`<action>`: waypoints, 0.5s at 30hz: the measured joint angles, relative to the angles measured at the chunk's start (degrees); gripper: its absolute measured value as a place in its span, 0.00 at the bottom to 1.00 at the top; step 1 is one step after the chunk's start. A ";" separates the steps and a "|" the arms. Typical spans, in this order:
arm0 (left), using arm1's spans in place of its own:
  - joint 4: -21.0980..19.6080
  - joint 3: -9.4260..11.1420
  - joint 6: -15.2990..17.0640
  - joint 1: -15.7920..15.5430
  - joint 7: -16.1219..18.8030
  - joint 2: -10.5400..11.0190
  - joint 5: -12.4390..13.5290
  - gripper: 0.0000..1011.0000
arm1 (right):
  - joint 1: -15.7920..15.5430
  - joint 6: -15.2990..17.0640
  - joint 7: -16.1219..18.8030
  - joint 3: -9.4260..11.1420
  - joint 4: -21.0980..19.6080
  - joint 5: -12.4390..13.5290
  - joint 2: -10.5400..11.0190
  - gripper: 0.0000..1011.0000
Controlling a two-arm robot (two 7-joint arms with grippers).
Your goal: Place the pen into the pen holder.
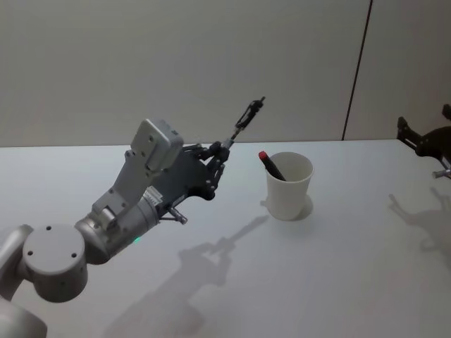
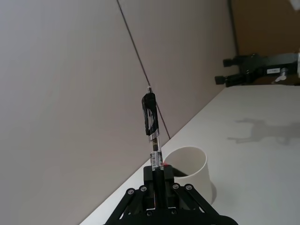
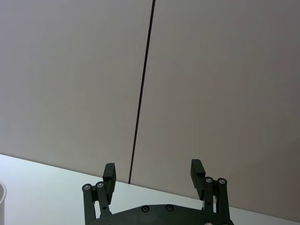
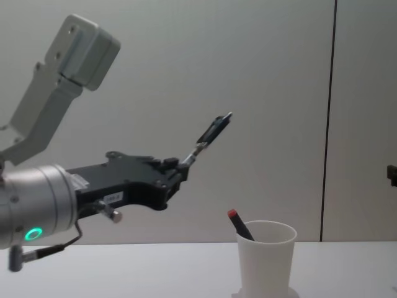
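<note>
The left gripper [image 1: 218,150] pinches the pen [image 1: 244,124] up left of the cup [image 1: 289,191]. It should centre the pen over the rim, clear of the red-tipped pen [image 1: 270,163] inside. The right gripper [image 3: 153,172] idles spread, far right.

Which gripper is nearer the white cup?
Left. The left gripper, shut on a pen, is raised left of the white cup; the open right gripper is far to its right.
</note>
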 joint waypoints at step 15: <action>7.20 0.59 -6.52 -5.14 -9.25 -2.87 -0.40 0.13 | 0.00 0.00 0.00 0.00 0.00 0.00 0.00 0.99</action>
